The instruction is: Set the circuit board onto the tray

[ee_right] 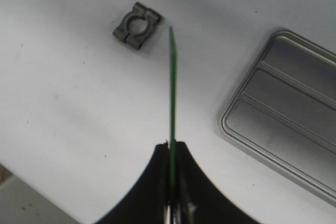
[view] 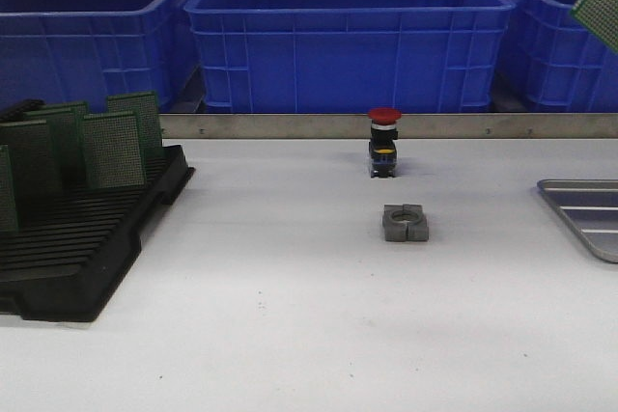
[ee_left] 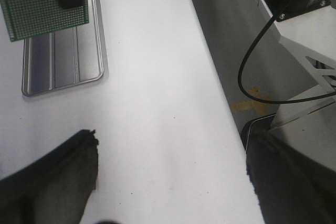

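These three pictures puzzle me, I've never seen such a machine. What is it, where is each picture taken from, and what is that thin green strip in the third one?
It is a robot with two arms, each ending in a hand. One picture looks forward over the white table; the other two come from cameras on the wrists.

On the table lie a black rack holding green boards, a red-topped button, a small grey metal block and a silvery tray.

The green strip is a circuit board seen edge-on, pinched in the right hand. The left wrist camera shows its flat face above the tray. The left hand is open and holds nothing.
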